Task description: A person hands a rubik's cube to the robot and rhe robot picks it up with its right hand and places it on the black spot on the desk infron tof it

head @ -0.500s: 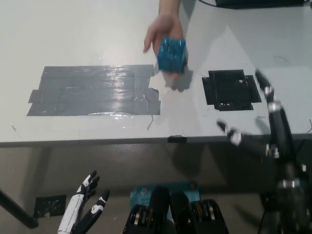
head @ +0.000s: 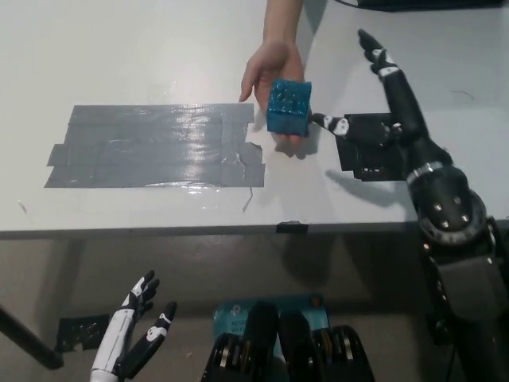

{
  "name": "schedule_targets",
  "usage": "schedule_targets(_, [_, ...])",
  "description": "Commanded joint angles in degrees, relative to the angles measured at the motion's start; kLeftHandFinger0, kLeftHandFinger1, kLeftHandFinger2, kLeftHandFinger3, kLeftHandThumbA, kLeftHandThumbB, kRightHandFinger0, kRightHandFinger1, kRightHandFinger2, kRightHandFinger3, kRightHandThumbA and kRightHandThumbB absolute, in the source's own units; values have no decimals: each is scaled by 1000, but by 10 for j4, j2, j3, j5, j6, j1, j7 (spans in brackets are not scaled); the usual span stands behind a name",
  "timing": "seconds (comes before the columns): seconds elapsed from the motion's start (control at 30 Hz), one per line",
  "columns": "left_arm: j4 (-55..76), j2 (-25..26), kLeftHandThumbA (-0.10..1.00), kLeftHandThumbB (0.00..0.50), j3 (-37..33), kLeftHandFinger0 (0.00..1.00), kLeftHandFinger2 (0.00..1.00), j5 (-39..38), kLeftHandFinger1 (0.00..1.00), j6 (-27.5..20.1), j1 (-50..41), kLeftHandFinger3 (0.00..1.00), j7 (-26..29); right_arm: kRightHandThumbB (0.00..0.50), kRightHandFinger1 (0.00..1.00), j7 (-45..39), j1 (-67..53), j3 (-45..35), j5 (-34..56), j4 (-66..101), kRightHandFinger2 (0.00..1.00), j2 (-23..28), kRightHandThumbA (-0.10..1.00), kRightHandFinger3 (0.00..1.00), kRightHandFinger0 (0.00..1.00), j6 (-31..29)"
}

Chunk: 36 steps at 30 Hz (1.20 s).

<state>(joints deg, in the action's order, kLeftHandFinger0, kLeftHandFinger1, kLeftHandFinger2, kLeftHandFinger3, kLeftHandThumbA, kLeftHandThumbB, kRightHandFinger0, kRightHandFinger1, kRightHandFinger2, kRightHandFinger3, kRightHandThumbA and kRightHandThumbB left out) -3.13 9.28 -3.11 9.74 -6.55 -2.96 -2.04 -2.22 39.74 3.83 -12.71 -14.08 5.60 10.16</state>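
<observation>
Black right robot hand (head: 380, 119) is hovering with fingers spread, empty, just right of the cube (head: 288, 106) on the person's palm (head: 270, 68); white left robot hand (head: 131, 338) is idling, fingers apart, far below the worktop (head: 159, 48).

**Robotics lab or test room, set up for a handover trial**

Looks like a lab bench rather than a home or shop. Plain white flat desk (head: 159, 48) fills the upper frame, bare apart from marks made in tape: a wide patch of grey duct-tape strips (head: 155, 147) at left centre and a smaller square of black tape (head: 374, 159) at right centre, laid as placement spots. Dark cable and the edge of a black device (head: 421, 4) at the upper right corner. Below the desk edge, grey hard floor (head: 238, 270) with another small black tape marker (head: 79, 334) at lower left. No household furnishings or goods on display.
</observation>
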Motion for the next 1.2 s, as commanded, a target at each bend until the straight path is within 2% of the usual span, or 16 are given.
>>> schedule_targets(0.0, [20,6,684,38,2,1000,1000,3,1000,-13,5,1000,1,457,1000,-27,52,4,29,-57,1000,-9,870,1000,1000,-5])
schedule_targets(0.13, [24,10,708,57,0,1000,1000,7,1000,-6,6,1000,-4,453,1000,-37,63,23,17,-106,1000,-1,869,1000,1000,-24])
schedule_targets(0.17, [23,11,709,43,-1,1000,1000,5,1000,-10,7,1000,-6,453,1000,-39,67,24,18,-116,1000,1,861,1000,1000,-21])
schedule_targets(0.3, [25,11,704,43,-2,1000,1000,7,1000,-4,16,1000,-8,460,1000,-42,97,30,14,-176,1000,13,851,1000,1000,-43])
schedule_targets(0.4, [28,11,661,15,-3,1000,1000,10,1000,-1,13,1000,-8,473,1000,-45,109,38,5,-187,1000,23,873,1000,1000,-26])
schedule_targets(0.47, [19,11,667,33,-3,1000,1000,11,1000,-6,21,1000,-7,475,1000,-45,119,35,11,-199,1000,26,852,1000,1000,-29])
schedule_targets(0.5, [22,12,705,39,-3,1000,1000,11,1000,-4,19,1000,-8,477,1000,-45,120,35,11,-201,1000,27,847,1000,1000,-28])
schedule_targets(0.9, [23,15,673,31,-5,1000,1000,10,1000,1,29,1000,-15,451,1000,-41,126,35,12,-204,1000,28,851,1000,1000,-40])
schedule_targets(0.97, [27,15,664,46,-4,1000,1000,10,1000,10,31,1000,-17,444,1000,-42,125,36,12,-203,1000,28,852,1000,1000,-43])
schedule_targets(1.17, [29,14,643,42,-5,1000,1000,10,1000,7,28,1000,-19,456,1000,-40,117,23,29,-206,1000,22,766,1000,1000,-54])
